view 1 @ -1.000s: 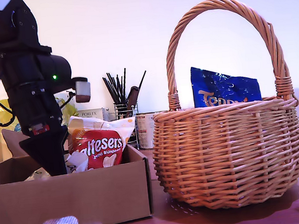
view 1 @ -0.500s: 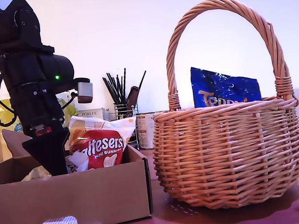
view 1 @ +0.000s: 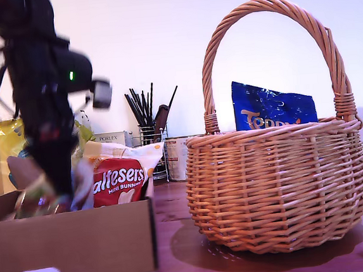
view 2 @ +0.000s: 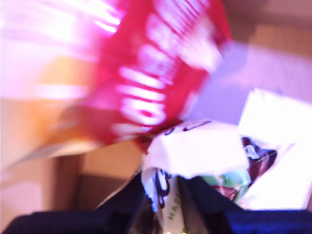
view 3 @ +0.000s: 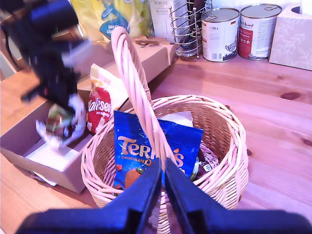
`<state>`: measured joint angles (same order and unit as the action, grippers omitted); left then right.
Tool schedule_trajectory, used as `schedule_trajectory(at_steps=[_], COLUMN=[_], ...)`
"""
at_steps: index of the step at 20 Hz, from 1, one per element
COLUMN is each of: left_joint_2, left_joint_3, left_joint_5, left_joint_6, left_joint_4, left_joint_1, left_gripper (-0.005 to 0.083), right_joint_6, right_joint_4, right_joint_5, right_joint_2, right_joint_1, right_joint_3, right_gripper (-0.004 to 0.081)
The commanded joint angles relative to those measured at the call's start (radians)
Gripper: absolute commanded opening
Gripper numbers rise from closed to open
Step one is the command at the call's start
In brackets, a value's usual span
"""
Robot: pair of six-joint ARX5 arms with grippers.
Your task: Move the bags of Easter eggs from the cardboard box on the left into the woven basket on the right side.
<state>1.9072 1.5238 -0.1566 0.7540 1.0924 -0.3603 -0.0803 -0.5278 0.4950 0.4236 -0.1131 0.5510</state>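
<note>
1. My first end effector [view 2: 168,195] has its jaws pinched on a white-green bag [view 2: 195,156]; the wrapper bunches up between the dark fingertips.
2. In the exterior view the arm over the cardboard box [view 1: 70,247] is smeared by motion blur at that view's left, with a crumpled bag hanging at its lower end just above the box's rim.
3. The second wrist view shows the same blurred arm holding a crinkled bag over the box [view 3: 29,141].
4. The red-and-white Maltesers bag [view 1: 118,179] stands upright inside the box, leaning near the box wall closest to the woven basket [view 1: 278,185].
5. The woven basket sits on the wooden counter [view 1: 180,263] at the exterior view's right, just beside the box but apart from it.
6. A blue Terry's Orange bag [view 1: 271,106] stands inside the basket, its top showing above the rim.
7. My second end effector [view 3: 163,183] is held off to the side of the basket, jaws narrow and nearly together, gripping nothing, with the arched handle [view 3: 134,83] rising in front of them.
</note>
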Motion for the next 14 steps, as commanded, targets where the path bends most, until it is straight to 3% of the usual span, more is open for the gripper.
schedule_trajectory(at_steps=[1,4,8,10,14], left_joint_2=[0.022,0.022,0.014,-0.001,-0.049], left_joint_3=[0.042,0.125,0.213,0.237,0.238], left_joint_5=[-0.003,-0.034,-0.189,-0.283,-0.37], left_joint_6=[-0.042,-0.126,-0.179,-0.242,-0.303], left_joint_4=[0.055,0.13,0.218,0.215,0.186], left_joint_1=[-0.005,-0.009,-0.02,-0.029,-0.092], left_gripper=[0.0071,0.0072,0.0072,0.0073,0.0072], right_joint_6=[-0.006,-0.006,-0.006,-0.006,-0.006], right_joint_4=[0.006,0.006,0.006,0.006,0.006], right_joint_5=[0.004,0.004,0.004,0.004,0.004], right_joint_2=[-0.003,-0.003,-0.003,-0.003,-0.003], right_joint_1=[-0.005,-0.005,-0.005,-0.005,-0.005], right_joint_3=[0.014,0.014,0.014,0.014,0.014], right_gripper=[-0.0012,-0.0012,-0.0012,-0.0012,-0.0012])
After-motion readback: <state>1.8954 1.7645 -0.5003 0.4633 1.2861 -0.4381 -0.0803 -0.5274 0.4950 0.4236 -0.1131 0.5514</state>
